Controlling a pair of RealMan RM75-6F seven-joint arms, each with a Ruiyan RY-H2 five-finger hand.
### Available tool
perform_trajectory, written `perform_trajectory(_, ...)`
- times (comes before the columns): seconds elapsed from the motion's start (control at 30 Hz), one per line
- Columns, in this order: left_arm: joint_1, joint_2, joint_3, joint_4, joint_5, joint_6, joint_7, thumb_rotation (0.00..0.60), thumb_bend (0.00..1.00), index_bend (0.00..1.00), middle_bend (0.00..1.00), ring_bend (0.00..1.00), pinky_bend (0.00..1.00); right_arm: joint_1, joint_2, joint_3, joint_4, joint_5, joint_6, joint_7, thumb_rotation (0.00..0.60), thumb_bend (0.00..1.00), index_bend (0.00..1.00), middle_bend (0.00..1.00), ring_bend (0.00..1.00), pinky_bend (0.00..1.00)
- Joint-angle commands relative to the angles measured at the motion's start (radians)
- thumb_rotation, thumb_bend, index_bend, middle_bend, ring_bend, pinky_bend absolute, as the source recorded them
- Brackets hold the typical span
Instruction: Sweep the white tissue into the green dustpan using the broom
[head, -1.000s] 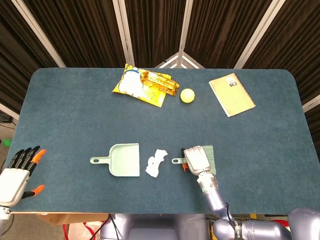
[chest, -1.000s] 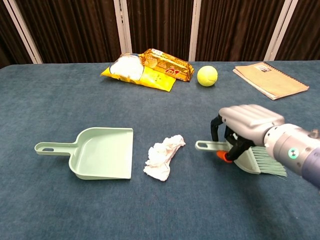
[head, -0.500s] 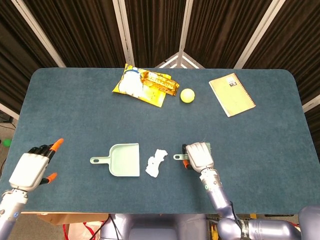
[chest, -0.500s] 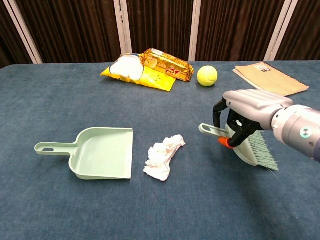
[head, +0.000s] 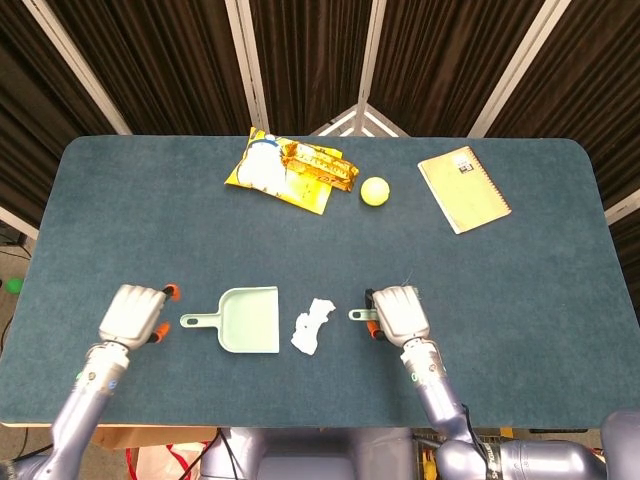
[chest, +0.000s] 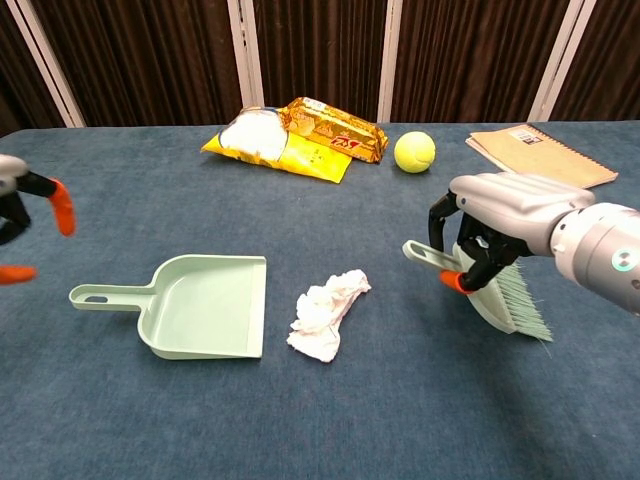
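Note:
A crumpled white tissue (head: 312, 325) (chest: 327, 312) lies on the blue table between the green dustpan (head: 250, 320) (chest: 205, 308) and the broom. The dustpan's handle (chest: 105, 296) points left and its mouth faces the tissue. My right hand (head: 398, 312) (chest: 500, 220) grips the pale green broom (chest: 500, 295), lifted off the table just right of the tissue, handle end (head: 357, 315) toward it and bristles trailing right. My left hand (head: 135, 315) (chest: 25, 215) hovers just left of the dustpan handle, fingers apart and holding nothing.
At the back lie a yellow snack bag (head: 285, 170) (chest: 295, 135), a yellow tennis ball (head: 374, 191) (chest: 414, 152) and a tan spiral notebook (head: 463, 188) (chest: 540, 158). The table's near edge (head: 300, 425) runs just below both hands.
My left hand has moved in from the table's left edge to beside the dustpan handle. My right hand has lifted the broom slightly off the table.

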Motion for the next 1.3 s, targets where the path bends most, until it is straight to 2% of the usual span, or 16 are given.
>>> perform_trajectory(0.03,-0.052,-0.082,-0.008,0.021,-0.08,-0.005,0.069,0.6,0.38,0.44,0.9,0.92,0.99,0.004,-0.002,0.002,0.008,0.006,-0.003,0.002,0.6,0.39,0.75,0.88,0.91,0.81)
perform_trajectory(0.17,-0.08,-0.129,-0.004,0.018,-0.146,0.015,0.125,0.6,0.39,0.43,0.95,0.96,1.0,0.005,-0.002,-0.002,0.009,0.006,0.001,0.006,0.6,0.39,0.75,0.88,0.91,0.81)
perform_trajectory(0.4,-0.122,-0.161,-0.002,-0.005,-0.276,0.07,0.208,0.6,0.41,0.41,0.97,0.97,1.0,0.007,-0.003,-0.007,0.015,0.004,0.003,0.017,0.6,0.39,0.75,0.88,0.91,0.82)
perform_trajectory(0.77,-0.156,-0.19,0.021,0.016,-0.334,0.104,0.21,0.6,0.42,0.41,0.97,0.98,1.0,-0.002,0.009,-0.026,-0.005,-0.007,0.019,0.021,0.6,0.39,0.75,0.88,0.91,0.81)
perform_trajectory(0.93,-0.166,-0.212,0.039,0.04,-0.349,0.122,0.213,0.6,0.43,0.42,0.97,0.98,1.0,0.003,0.013,-0.019,0.002,0.001,0.012,0.027,0.6,0.39,0.75,0.88,0.91,0.82)
perform_trajectory(1.07,-0.173,-0.222,0.046,0.055,-0.356,0.132,0.21,0.6,0.47,0.47,0.98,0.98,1.0,0.003,0.016,-0.021,0.003,0.001,0.009,0.031,0.6,0.39,0.75,0.88,0.91,0.81)
perform_trajectory(1.2,-0.181,-0.226,0.054,0.062,-0.333,0.144,0.203,0.6,0.59,0.59,0.99,0.99,1.0,0.004,0.019,-0.025,0.002,0.0,0.009,0.032,0.6,0.39,0.75,0.88,0.91,0.81)
perform_trajectory(1.3,-0.186,-0.227,0.057,0.065,-0.314,0.15,0.197,0.6,0.63,0.65,1.0,1.0,1.0,0.004,0.021,-0.025,-0.001,0.001,0.01,0.031,0.6,0.39,0.75,0.88,0.91,0.81)
